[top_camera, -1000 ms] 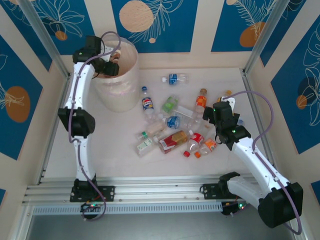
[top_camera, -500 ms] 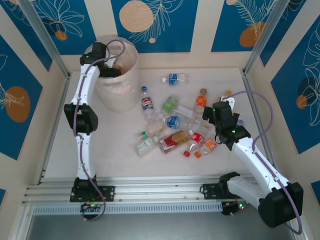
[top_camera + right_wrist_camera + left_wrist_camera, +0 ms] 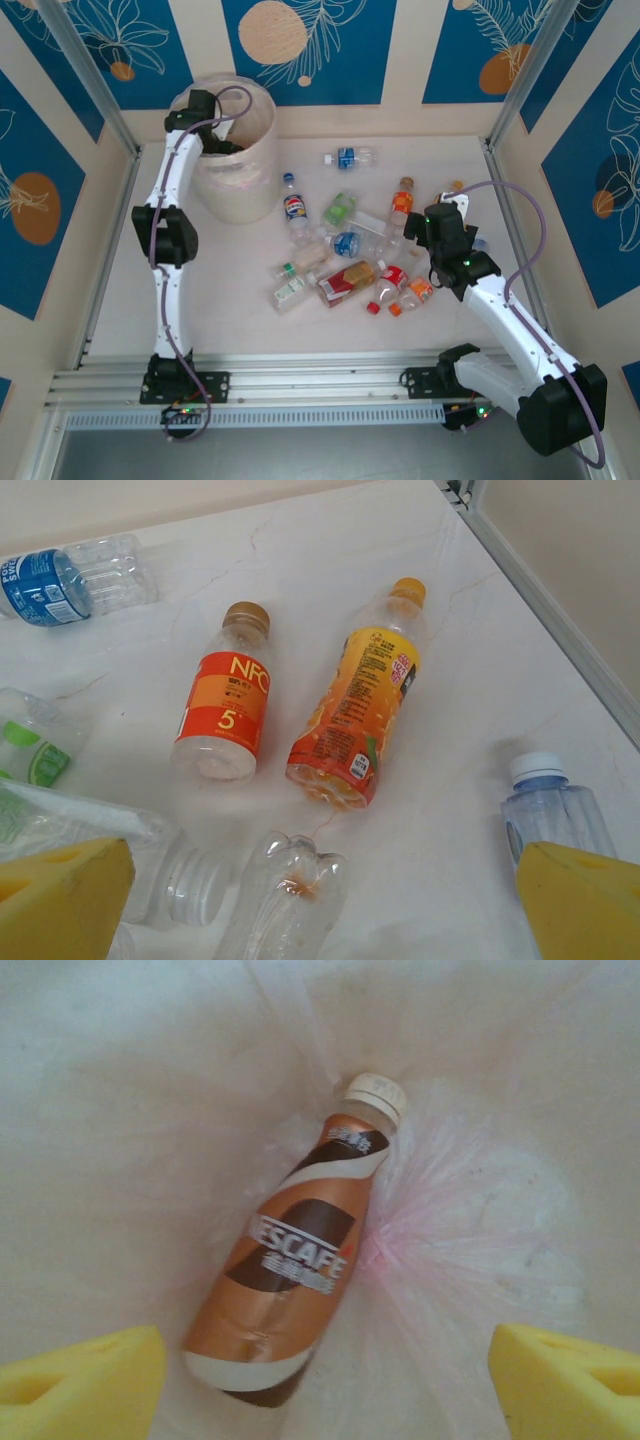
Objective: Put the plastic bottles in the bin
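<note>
Over at the bin [image 3: 235,150], the left gripper [image 3: 320,1385] is dipping below the rim, so from above its fingers are hiding under the wrist and cable [image 3: 232,100], and much of the bin's floor is hiding with them. Seen from the wrist, both yellow pads [image 3: 85,1380] are running off the bottom edge. Well to the right of the bin, the right gripper [image 3: 320,900] is hanging with its pads cut off the same way. One of them is covering the body of a white-capped bottle [image 3: 545,790]. A blue-labelled bottle [image 3: 60,580] and a green-labelled bottle [image 3: 30,750] are slipping past the left edge. From above, the print on the bottle pile [image 3: 345,260] is coming out too small to read.
</note>
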